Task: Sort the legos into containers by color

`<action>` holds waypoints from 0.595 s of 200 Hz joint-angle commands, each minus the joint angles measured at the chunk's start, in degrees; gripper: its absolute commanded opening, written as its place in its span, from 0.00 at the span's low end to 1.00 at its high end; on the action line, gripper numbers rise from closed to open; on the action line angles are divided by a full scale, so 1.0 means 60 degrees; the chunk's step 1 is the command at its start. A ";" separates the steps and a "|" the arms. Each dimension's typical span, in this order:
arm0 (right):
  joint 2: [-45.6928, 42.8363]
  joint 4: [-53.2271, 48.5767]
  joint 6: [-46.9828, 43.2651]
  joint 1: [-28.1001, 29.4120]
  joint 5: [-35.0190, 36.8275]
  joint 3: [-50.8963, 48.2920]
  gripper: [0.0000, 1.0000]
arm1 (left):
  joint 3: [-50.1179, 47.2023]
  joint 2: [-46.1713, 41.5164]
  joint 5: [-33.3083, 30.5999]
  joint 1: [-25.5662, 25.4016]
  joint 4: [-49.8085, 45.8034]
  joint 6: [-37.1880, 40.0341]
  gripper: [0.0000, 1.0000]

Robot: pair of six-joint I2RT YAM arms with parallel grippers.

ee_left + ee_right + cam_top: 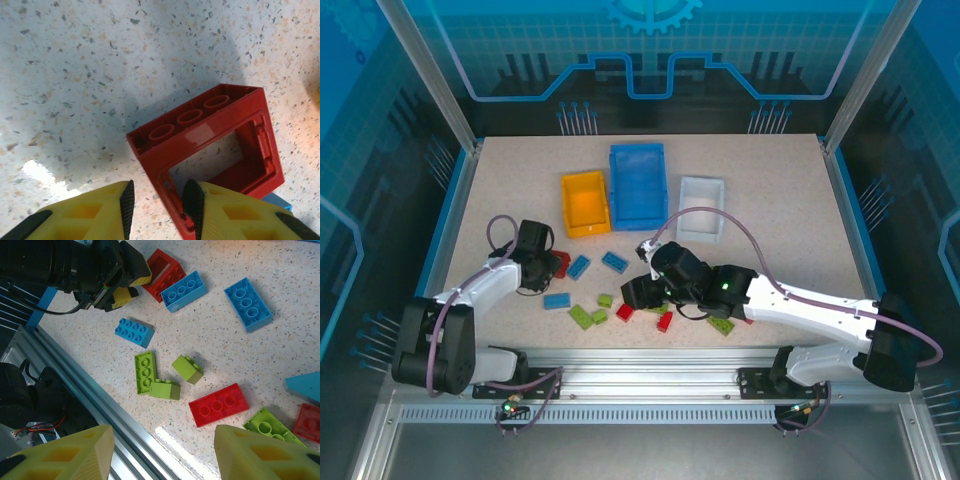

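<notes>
Top external: speckled beige table (pixel 520 180) (blue-walled enclosure (pixel 380 120)), legos (pixel 614 262) scattered.

I'm driving a robotics lab cell: aluminium frame posts (pixel 430 75) and blue panels (pixel 650 15) printed with a gear wall in the speckled tabletop (pixel 770 160) beyond my left pincer (pixel 550 263), a slotted metal rail (pixel 650 365) behind it.

red lego (pixel 200 134): glossy plastic | tabletop (pixel 75 75): speckled, matt | rail (pixel 650 362): ribbed metal

Left pincer (pixel 159 202) narrowly parted — right pincer (pixel 164 442) agape.
</notes>
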 commanded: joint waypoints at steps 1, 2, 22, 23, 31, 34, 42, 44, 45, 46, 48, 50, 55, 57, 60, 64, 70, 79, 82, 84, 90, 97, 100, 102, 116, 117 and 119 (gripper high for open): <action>0.0029 0.0115 -0.0123 0.0148 -0.0030 0.0329 0.57 | -0.0268 0.0087 -0.0003 0.0118 0.0202 -0.0216 0.33; 0.0020 0.0115 -0.0120 0.0146 -0.0026 0.0329 0.57 | -0.0280 0.0080 -0.0006 0.0116 0.0210 -0.0214 0.32; -0.0022 0.0085 -0.0109 0.0158 0.0018 0.0274 0.57 | -0.0292 0.0044 -0.0178 0.0128 0.0220 -0.0115 0.19; -0.0035 0.0085 -0.0105 0.0158 0.0020 0.0272 0.57 | -0.0292 0.0044 -0.0181 0.0128 0.0226 -0.0112 0.18; -0.0045 0.0077 -0.0088 0.0150 0.0021 0.0255 0.57 | -0.0265 -0.0014 -0.0272 0.0128 0.0140 -0.0088 0.16; -0.0060 0.0071 -0.0087 0.0158 0.0031 0.0255 0.57 | -0.0263 -0.0046 -0.0305 0.0135 0.0111 -0.0074 0.15; -0.0098 0.0063 -0.0079 0.0157 0.0063 0.0228 0.57 | -0.0248 -0.0183 -0.0386 0.0135 0.0040 0.0003 0.11; -0.0119 0.0057 -0.0074 0.0151 0.0065 0.0215 0.57 | -0.0241 -0.0230 -0.0414 0.0133 0.0030 0.0032 0.10; -0.0120 0.0056 -0.0073 0.0155 0.0073 0.0213 0.57 | -0.0237 -0.0254 -0.0424 0.0138 0.0021 0.0049 0.10; -0.0120 0.0056 -0.0072 0.0157 0.0076 0.0212 0.57 | -0.0243 -0.0281 -0.0436 0.0133 0.0002 0.0058 0.10; -0.0132 0.0055 -0.0072 0.0151 0.0079 0.0204 0.57 | -0.0232 -0.0327 -0.0460 0.0129 -0.0027 0.0093 0.09; -0.0153 0.0055 -0.0072 0.0157 0.0091 0.0199 0.57 | -0.0222 -0.0375 -0.0477 0.0128 -0.0042 0.0120 0.08; -0.0171 0.0055 -0.0076 0.0152 0.0106 0.0175 0.57 | -0.0185 -0.0508 -0.0525 0.0117 -0.0095 0.0214 0.08; -0.0189 0.0048 -0.0084 0.0157 0.0127 0.0173 0.57 | -0.0170 -0.0571 -0.0537 0.0114 -0.0124 0.0272 0.08; -0.0225 0.0034 -0.0086 0.0162 0.0150 0.0177 0.57 | -0.0138 -0.0660 -0.0569 0.0117 -0.0172 0.0343 0.08; -0.0245 0.0015 -0.0100 0.0154 0.0194 0.0159 0.57 | -0.0086 -0.0775 -0.0590 0.0122 -0.0240 0.0460 0.06; -0.0295 -0.0039 -0.0117 0.0154 0.0285 0.0162 0.57 | 0.0034 -0.0961 -0.0620 0.0121 -0.0401 0.0643 0.05; -0.0400 -0.0102 -0.0168 0.0159 0.0449 0.0156 0.57 | 0.0244 -0.1241 -0.0656 0.0068 -0.0682 0.0998 0.03; -0.0447 -0.0137 -0.0194 0.0150 0.0531 0.0173 0.57 | 0.0308 -0.1341 -0.0666 0.0036 -0.0765 0.1098 0.02; -0.0474 -0.0161 -0.0212 0.0157 0.0577 0.0180 0.57 | 0.0341 -0.1401 -0.0667 0.0013 -0.0819 0.1188 0.02; -0.0576 -0.0224 -0.0253 0.0150 0.0758 0.0193 0.57 | 0.0517 -0.1575 -0.0608 -0.0084 -0.0871 0.1451 0.02; -0.0734 -0.0292 -0.0309 0.0144 0.1047 0.0208 0.57 | 0.0755 -0.1674 -0.0459 -0.0217 -0.0944 0.1730 0.02; -0.0776 -0.0303 -0.0329 0.0133 0.1116 0.0203 0.57 | 0.0890 -0.1673 -0.0407 -0.0294 -0.1008 0.1858 0.02; -0.0824 -0.0310 -0.0366 0.0123 0.1217 0.0203 0.57 | 0.0948 -0.1664 -0.0368 -0.0366 -0.1019 0.1975 0.02; -0.1031 -0.0485 -0.0396 0.0065 0.1889 0.0302 0.56 | 0.1884 -0.1338 -0.0315 -0.1090 -0.1220 0.2639 0.01; -0.1031 -0.0485 -0.0396 0.0065 0.1889 0.0302 0.56 | 0.1924 -0.1314 -0.0337 -0.1148 -0.1249 0.2678 0.01; -0.1048 -0.0519 -0.0387 0.0048 0.2023 0.0315 0.56 | 0.2111 -0.1208 -0.0354 -0.1268 -0.1285 0.2762 0.01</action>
